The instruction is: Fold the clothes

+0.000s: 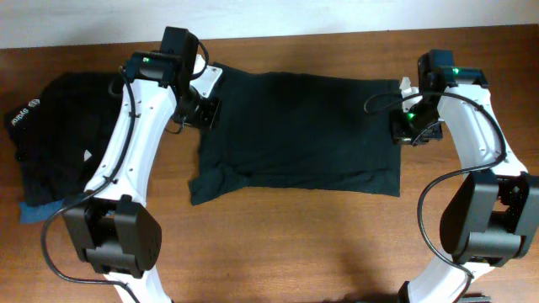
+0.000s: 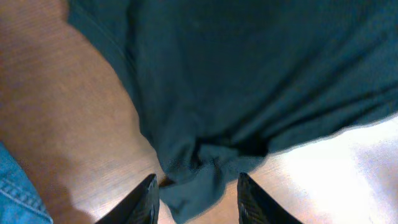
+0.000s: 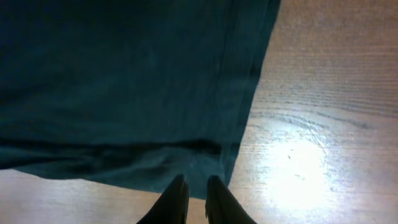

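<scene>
The left gripper [image 2: 197, 190] is holding its fingers [image 2: 146, 202] spread, a bunched corner of the dark, soft-fabric T-shirt [image 1: 295, 126] lying well below them. The right gripper [image 3: 196, 183] is showing a narrow slit at the shirt's opposite hem; whether it is pinching cloth I cannot tell. The shirt is lying folded on the brown wooden table [image 1: 295, 252], black garments [image 1: 50, 126] heaped at its left.

Dark T-shirt [image 1: 295, 135] — folded to a rectangle — is laid flat mid bench [image 1: 295, 244]; other black garments [image 1: 50, 135] are heaped leftward.
</scene>
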`<act>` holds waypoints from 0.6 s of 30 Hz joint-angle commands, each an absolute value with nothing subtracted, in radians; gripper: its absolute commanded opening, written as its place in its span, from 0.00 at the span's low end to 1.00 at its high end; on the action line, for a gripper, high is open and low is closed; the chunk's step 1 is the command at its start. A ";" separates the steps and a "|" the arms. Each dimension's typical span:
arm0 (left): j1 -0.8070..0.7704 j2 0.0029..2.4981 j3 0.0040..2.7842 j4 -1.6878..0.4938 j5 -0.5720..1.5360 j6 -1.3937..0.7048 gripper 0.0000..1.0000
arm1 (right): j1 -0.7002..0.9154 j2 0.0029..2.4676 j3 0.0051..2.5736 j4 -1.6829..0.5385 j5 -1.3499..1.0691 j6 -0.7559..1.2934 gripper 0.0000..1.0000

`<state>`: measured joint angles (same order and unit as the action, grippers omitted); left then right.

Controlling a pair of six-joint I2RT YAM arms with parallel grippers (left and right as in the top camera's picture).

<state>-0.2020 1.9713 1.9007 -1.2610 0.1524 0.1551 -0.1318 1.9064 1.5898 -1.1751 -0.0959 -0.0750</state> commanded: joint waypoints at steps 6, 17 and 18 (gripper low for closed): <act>-0.192 2.005 1.803 -1.078 0.031 0.057 0.40 | -0.138 1.930 1.516 -1.100 -0.133 -0.073 0.13; -0.174 2.139 1.785 -0.827 0.021 0.034 0.30 | -0.136 2.019 1.464 -0.997 -0.159 -0.082 0.10; -0.174 2.154 1.785 -0.802 0.021 0.033 0.29 | -0.136 2.022 1.464 -0.993 -0.158 -0.082 0.09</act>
<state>-0.1745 2.1040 1.7969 -0.8398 0.0292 0.0452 -0.1314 2.0022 1.4727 -1.0016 -0.1413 -0.0792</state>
